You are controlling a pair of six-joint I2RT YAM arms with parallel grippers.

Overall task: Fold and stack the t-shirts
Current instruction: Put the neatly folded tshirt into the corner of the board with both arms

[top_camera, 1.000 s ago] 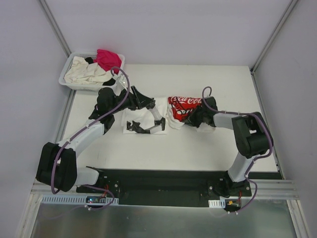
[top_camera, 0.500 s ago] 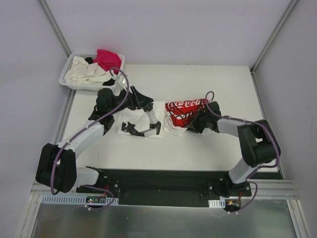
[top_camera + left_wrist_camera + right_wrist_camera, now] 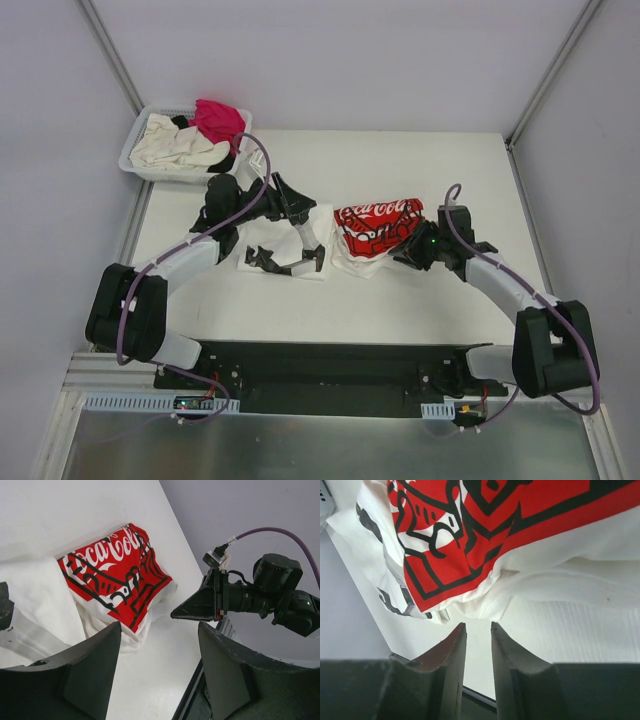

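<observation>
Early days, I'd say — the printed t-shirt [image 3: 375, 222] lies roughly folded mid-table beside a white t-shirt [image 3: 35, 594], more waiting in the basket [image 3: 128, 155]. Left gripper [image 3: 159, 630] gapes empty; right gripper [image 3: 478, 627] stands slightly parted, holding nothing.

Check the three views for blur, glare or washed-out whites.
Top external: even light, sharp, though white edges of the Coca-Cola t-shirt merge with the table. Left wrist: print sharp, left fingers dark, soft. Right wrist: right fingers blurred, white cloth nearly washed out.
</observation>
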